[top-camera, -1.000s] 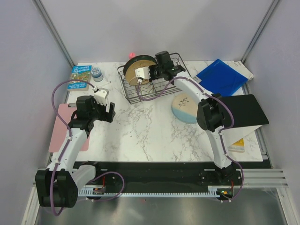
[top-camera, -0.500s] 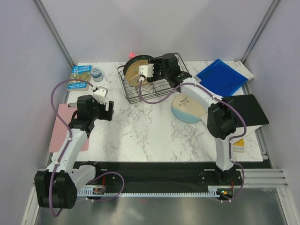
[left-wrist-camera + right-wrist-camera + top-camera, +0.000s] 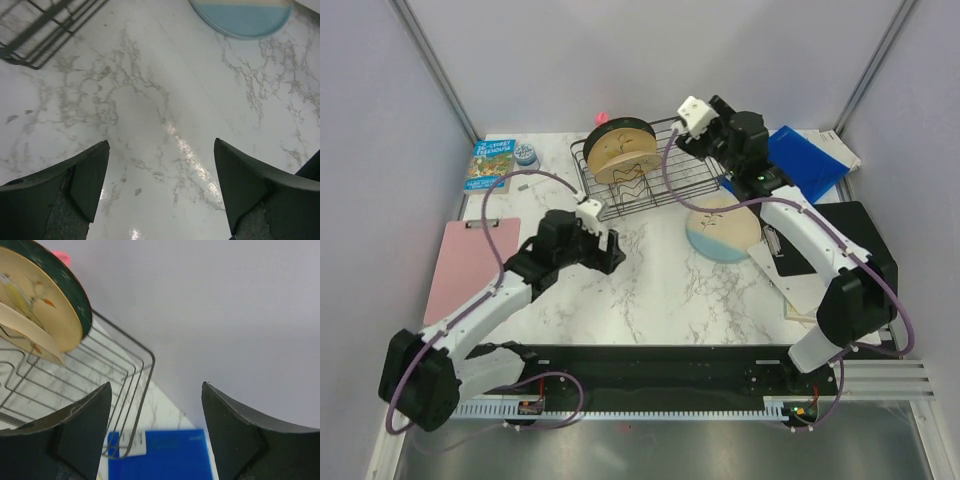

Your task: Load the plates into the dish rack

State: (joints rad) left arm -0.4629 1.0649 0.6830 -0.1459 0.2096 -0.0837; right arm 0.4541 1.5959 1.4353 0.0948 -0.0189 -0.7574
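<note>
- Three plates [image 3: 620,152] stand on edge at the left end of the dish rack [image 3: 660,185], which sits against the far edge of the tabletop [image 3: 640,290].
- From the right wrist view they look like two tan faces with a dark teal rim behind.
- One to go: the cream-and-blue plate [image 3: 718,232] lies flat on the marble, right of centre, just in front of the rack's near right corner.
- The right gripper [image 3: 156,385] hangs high over the rack's far right corner with its jaws spread wide and nothing between them.
- The left gripper [image 3: 161,145] is low over the middle of the tabletop, also gaping and empty.
- Its camera shows bare marble between the fingers and the blue rim of that last plate at the top of its view, so it is pointed the right way but well apart.
- My read is that the step in hand is fetching that final plate.
- Doing it well looks fiddly, because a flat plate offers only its rim.
- Come in low and shallow, slip one finger under the lip with the other on top, and close firmly, since glazed ceramic is likely to slip.
- Lift clear of the rack's front wire before tipping the plate upright.
- Aim for a free divider in front of the standing three, and lower gently so nothing knocks them.
- The blue folder [image 3: 800,165] beside the rack's right end crowds that side, so swing wide of it.
</note>
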